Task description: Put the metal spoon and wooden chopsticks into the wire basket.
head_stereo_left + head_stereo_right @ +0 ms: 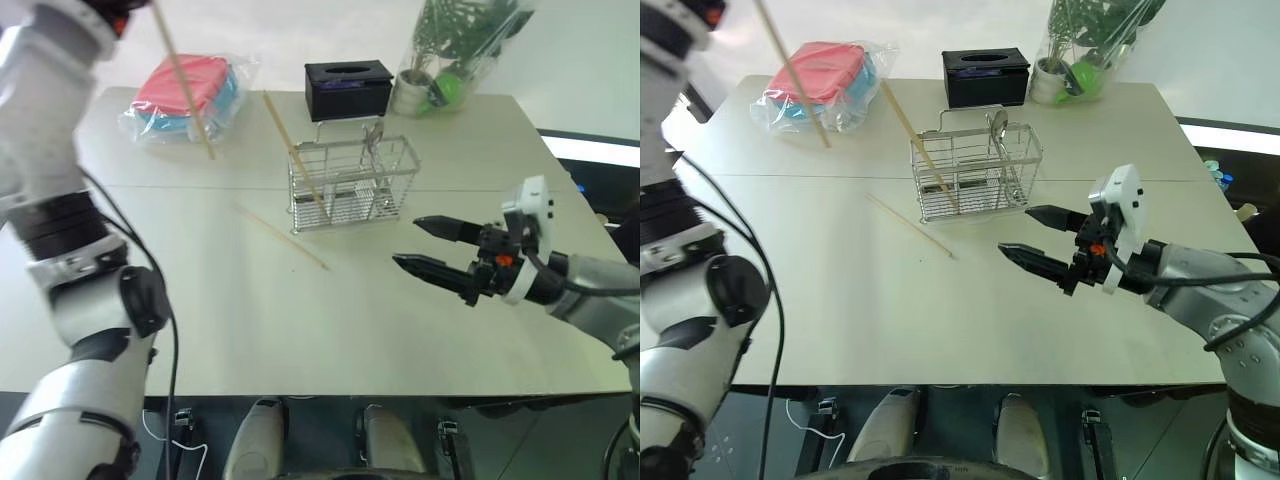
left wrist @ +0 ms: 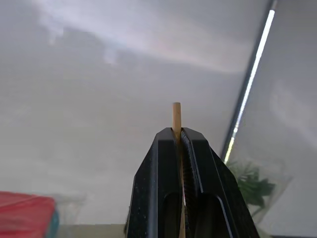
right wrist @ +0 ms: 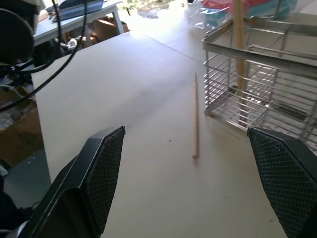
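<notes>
The left arm is raised high at the upper left, its gripper [image 2: 178, 144] pointing upward with the jaws clamped on one wooden chopstick [image 1: 182, 78]. That pale stick slants down from the gripper and hangs in the air over the far left part of the desk [image 1: 250, 330], in front of a bagged pink and blue bundle [image 1: 190, 90]. In the left wrist view its blunt tip pokes just past the black fingers [image 2: 158, 183].

The right arm reaches in from the right, held low over the desk and roughly level, with the right gripper [image 1: 425, 245] pointing toward the left. Its jaws stand wide with nothing between them.

The wire basket [image 1: 350, 185] stands upright near the middle of the desk. A second chopstick [image 1: 295, 150] leans in its left end, and the metal spoon [image 1: 998, 125] stands in it with its shiny bowl above the rim. A third chopstick [image 1: 280, 235] lies flat on the desk just in front of the basket.
</notes>
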